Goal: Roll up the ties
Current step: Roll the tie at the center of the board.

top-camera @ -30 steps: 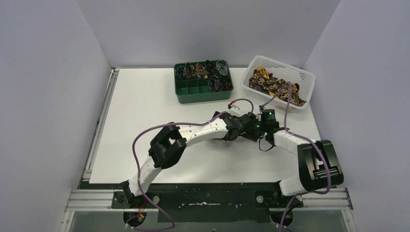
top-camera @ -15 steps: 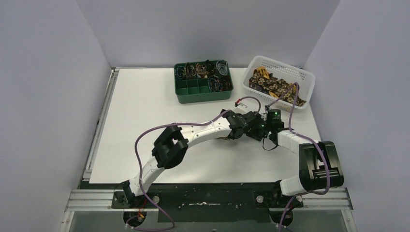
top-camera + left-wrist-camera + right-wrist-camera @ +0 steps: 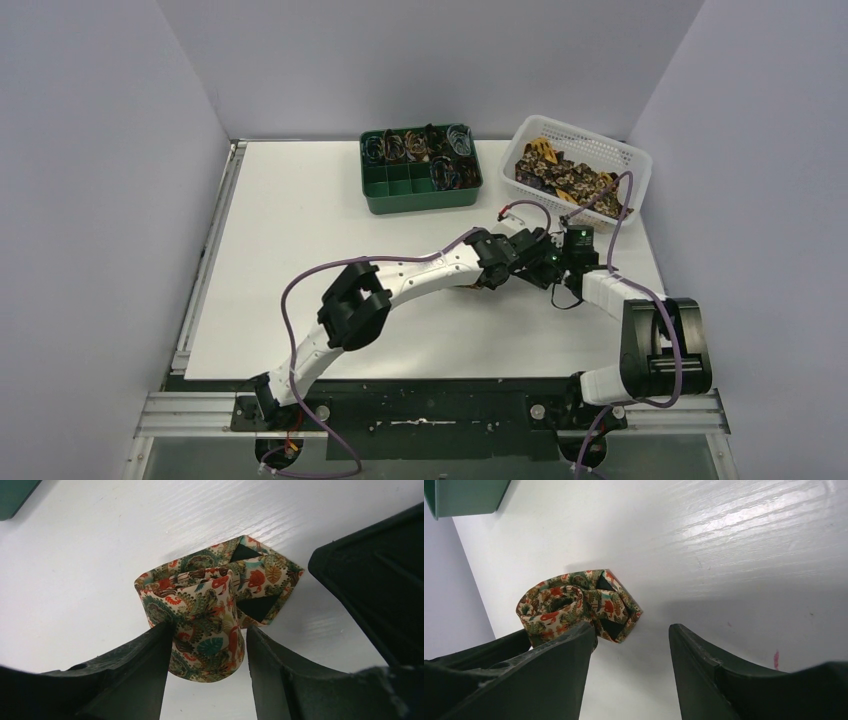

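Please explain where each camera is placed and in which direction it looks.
Top external: above and behind the bases, looking down on the white table, green compartment tray and white plastic basket; left arm and right arm show.
Left wrist: on the wrist, looking down at the coiled floral-print fabric tie between the fingers of the left end effector.
Right wrist: on the wrist, looking low across the table; right end effector open.
Shared: both wrist views show that tie and a tray corner.

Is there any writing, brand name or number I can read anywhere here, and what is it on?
None: no text is readable in any view.
The rolled tie carries only a floral print, no letters.
The green organiser box, white basket, left arm and right arm show no legible label.
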`<state>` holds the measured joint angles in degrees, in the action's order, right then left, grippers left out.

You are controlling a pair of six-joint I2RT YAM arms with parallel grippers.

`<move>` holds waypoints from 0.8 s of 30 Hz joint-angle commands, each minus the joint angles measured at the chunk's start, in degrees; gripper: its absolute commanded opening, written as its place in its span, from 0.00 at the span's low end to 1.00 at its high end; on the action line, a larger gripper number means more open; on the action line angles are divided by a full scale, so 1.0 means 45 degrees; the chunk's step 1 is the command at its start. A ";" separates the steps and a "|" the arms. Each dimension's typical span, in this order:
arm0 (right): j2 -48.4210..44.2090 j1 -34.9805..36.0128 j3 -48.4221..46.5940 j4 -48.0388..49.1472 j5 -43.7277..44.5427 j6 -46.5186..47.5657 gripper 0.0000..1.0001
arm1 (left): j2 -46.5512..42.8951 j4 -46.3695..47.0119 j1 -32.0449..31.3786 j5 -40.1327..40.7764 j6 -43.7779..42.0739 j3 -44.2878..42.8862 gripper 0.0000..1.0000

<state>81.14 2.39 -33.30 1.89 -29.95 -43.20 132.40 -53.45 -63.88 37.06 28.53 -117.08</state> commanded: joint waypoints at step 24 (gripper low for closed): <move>-0.0587 -0.1274 -0.0192 -0.0381 -0.1496 0.0671 0.58 | -0.1090 0.5168 0.0890 -0.4793 0.0535 0.2341 0.55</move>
<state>81.01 -2.83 -33.28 -0.38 -35.09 -40.99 131.15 -35.07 -60.86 20.27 28.64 -109.36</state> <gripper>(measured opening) 0.582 0.542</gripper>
